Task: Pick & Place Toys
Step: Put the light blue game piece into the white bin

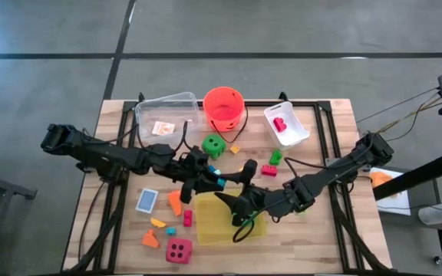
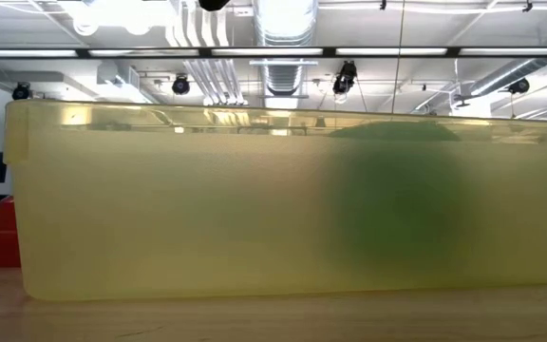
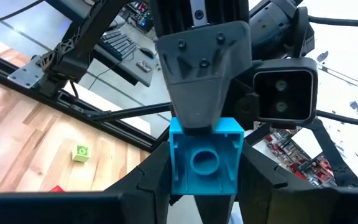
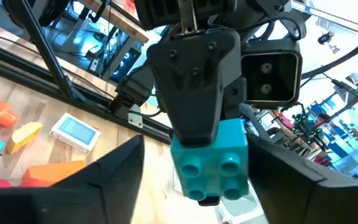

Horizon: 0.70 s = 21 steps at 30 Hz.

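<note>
Item: blue brick [image 3: 202, 163], hollow-backed with studs on the far face, held above the middle of the tabletop [image 1: 328, 230] where the two arms meet nose to nose. Left tool [image 3: 201, 186]: narrow, closed on the blue brick at its sides, so that the studded face is offered outward to the other arm. Right tool [image 4: 194, 180]: fingers spread wide either side of the same brick, not touching it as far as the right wrist view shows; judged a hand-over in progress, brick not yet passed. Beneath the meeting point: flat yellow tray [image 1: 206, 222], whose pale wall fills the low view with a dark green blur behind it, not identifiable there. Loose stock on the tabletop: green die [image 1: 213, 146] near the orange-red bucket [image 1: 223, 107]; pink die [image 1: 179, 250] at the near edge; card [image 1: 147, 200] beside orange shapes [image 1: 175, 203]; red brick [image 1: 269, 170] and green brick [image 1: 275, 156] near the right arm. Containers: clear bin [image 1: 148, 111] with a card inside, white dish [image 1: 298, 134] holding a pink piece. Remark: most toys lie unsorted, so the task is judged early; a loose transfer could drop the brick onto the tray.
</note>
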Each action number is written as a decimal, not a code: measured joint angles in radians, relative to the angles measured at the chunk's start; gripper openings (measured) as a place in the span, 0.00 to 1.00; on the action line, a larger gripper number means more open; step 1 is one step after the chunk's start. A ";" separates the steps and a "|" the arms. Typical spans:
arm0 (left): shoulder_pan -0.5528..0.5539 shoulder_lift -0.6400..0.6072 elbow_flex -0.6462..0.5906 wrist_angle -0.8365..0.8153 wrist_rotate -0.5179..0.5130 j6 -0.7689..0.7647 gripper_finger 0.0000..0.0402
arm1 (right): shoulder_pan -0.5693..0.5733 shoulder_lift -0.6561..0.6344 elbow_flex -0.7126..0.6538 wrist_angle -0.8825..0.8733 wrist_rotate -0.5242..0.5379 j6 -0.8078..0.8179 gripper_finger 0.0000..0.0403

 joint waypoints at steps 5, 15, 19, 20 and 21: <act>0.000 -0.001 0.001 0.001 0.001 0.000 0.31 | 0.000 0.000 0.001 0.002 0.000 -0.004 0.71; -0.001 -0.003 0.003 -0.002 0.008 -0.013 0.31 | -0.002 0.002 0.002 0.052 0.033 -0.058 0.37; -0.001 -0.004 0.003 0.001 0.011 -0.018 0.31 | 0.003 0.003 0.002 0.079 0.034 -0.098 0.34; -0.001 -0.004 0.003 0.000 0.011 -0.018 0.31 | 0.003 0.003 0.002 0.079 0.034 -0.097 0.34; -0.001 -0.004 0.003 0.000 0.011 -0.018 0.31 | 0.003 0.003 0.002 0.079 0.034 -0.094 0.34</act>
